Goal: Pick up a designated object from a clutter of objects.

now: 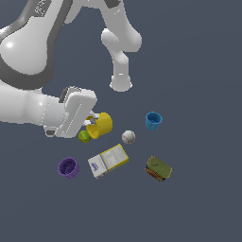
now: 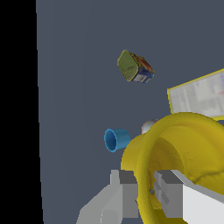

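The gripper (image 1: 93, 121) is pinching the rim of the yellow cup (image 1: 101, 125), one grey finger (image 2: 124, 186) outside the wall and the other inside the hollow. The cup is matte plastic, round, tipped on its side with its mouth toward the arm, just beside the green fruit (image 1: 84, 136), a small dull ball. Whether the cup touches the table (image 1: 203, 203) I cannot tell. The table is a flat, matte slate-grey surface.

Near the cup sits the white baseball (image 1: 128, 137), and beyond it, toward the exterior view's right, the blue cup (image 1: 153, 121), a small open tub. The flat box (image 1: 108, 161), white with a yellow border and a blue patch at one end, lies below the yellow cup. The purple cup (image 1: 69, 167) stands with its mouth up toward the exterior view's left of the box. The olive-green can (image 1: 158, 168), flat with rounded corners, lies well apart toward the right
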Available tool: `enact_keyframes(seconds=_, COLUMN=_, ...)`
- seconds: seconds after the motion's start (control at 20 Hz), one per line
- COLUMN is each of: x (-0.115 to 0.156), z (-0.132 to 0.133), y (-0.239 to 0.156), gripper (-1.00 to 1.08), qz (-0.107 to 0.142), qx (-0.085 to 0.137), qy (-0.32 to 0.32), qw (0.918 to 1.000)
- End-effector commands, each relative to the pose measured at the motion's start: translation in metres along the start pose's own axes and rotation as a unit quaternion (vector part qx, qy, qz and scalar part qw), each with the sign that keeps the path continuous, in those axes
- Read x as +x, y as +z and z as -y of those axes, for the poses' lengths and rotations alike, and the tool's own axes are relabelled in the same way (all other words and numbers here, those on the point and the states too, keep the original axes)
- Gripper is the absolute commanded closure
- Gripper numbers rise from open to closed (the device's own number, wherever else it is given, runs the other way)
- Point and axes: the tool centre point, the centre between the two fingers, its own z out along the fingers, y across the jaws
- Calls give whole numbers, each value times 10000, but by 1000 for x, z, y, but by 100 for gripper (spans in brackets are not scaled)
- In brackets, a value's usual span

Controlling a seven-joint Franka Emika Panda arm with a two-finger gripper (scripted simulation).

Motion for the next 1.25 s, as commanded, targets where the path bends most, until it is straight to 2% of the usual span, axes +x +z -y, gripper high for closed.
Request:
enact_keyframes(seconds=0.0, x=9, z=26, y=-40, gripper=108, qz=-431, qx=-154, qy=-332, qw=9984)
enact_keyframes(seconds=0.15, x=12, z=55, y=-83, gripper=108, qz=-910, qx=-318, qy=-692, qw=9929)
enact_keyframes(seconds=0.35, x=7, z=92, y=-134, gripper=108, qz=-1487, qx=-512, qy=-1120, qw=9812)
enact_keyframes(seconds=0.6, x=-5, z=124, y=-175, gripper=108, qz=-1966, qx=-665, qy=-1469, qw=9671)
enact_keyframes(seconds=0.9, x=-14, z=140, y=-195, gripper=108, qz=-2215, qx=-740, qy=-1645, qw=9583)
enact_keyframes(seconds=1.2, x=-13, z=137, y=-192, gripper=108, qz=-2179, qx=-721, qy=-1614, qw=9598)
